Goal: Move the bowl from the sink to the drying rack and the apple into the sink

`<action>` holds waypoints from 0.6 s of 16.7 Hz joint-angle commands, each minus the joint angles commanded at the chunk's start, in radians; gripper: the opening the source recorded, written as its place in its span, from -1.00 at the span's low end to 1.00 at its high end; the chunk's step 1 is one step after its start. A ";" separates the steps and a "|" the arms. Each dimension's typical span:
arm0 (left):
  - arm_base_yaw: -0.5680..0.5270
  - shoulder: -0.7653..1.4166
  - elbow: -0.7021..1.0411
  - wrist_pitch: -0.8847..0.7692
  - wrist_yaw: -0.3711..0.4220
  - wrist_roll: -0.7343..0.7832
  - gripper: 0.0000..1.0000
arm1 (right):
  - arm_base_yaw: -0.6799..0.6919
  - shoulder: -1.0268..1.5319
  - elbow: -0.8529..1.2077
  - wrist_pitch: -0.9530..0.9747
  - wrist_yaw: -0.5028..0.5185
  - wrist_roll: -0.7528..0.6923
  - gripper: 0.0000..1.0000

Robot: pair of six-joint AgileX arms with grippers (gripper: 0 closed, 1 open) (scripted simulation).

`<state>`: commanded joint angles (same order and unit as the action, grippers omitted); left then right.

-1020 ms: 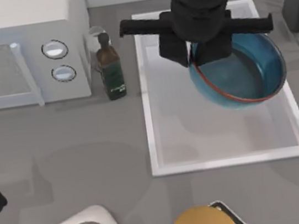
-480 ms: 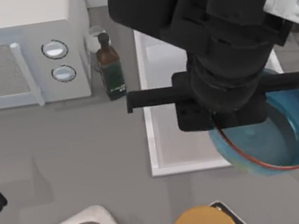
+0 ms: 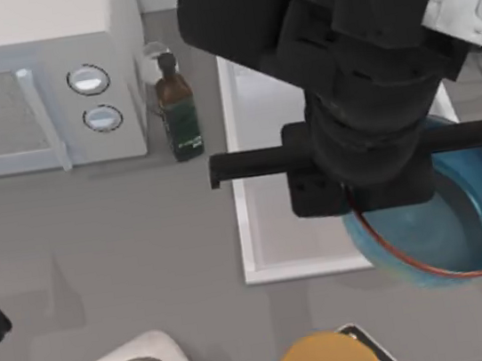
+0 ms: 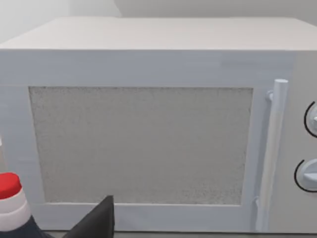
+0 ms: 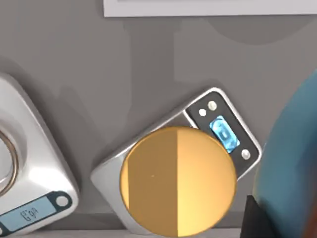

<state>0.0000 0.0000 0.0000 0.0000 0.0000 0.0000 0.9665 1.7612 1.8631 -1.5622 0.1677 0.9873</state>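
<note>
My right hand [image 3: 352, 205] is clamped on the left rim of the bowl [image 3: 462, 221], holding it lifted over the sink's [image 3: 257, 232] near right corner, overhanging the near edge toward the table [image 3: 145, 266]. My left arm is parked at the table's left edge, facing the microwave [image 4: 148, 124]; I cannot tell its hand's state.

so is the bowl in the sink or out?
Out. The bowl hangs from the right gripper, overlapping the sink front rim and counter.
</note>
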 joint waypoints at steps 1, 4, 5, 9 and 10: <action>0.000 0.000 0.000 0.000 0.000 0.000 1.00 | -0.021 0.002 -0.015 0.016 -0.006 -0.011 -1.00; 0.000 0.000 0.000 0.000 0.000 0.000 1.00 | -0.141 -0.004 -0.079 0.110 -0.046 -0.078 -1.00; 0.000 0.000 0.000 0.000 0.000 0.000 1.00 | -0.198 -0.012 -0.100 0.149 -0.066 -0.116 -1.00; 0.000 0.000 0.000 0.000 0.000 0.000 1.00 | -0.447 -0.091 -0.194 0.398 -0.168 -0.289 -1.00; 0.000 0.000 0.000 0.000 0.000 0.000 1.00 | -0.508 -0.118 -0.211 0.484 -0.194 -0.332 -1.00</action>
<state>0.0000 0.0000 0.0000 0.0000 0.0000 0.0000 0.4584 1.6435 1.6519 -1.0777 -0.0263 0.6549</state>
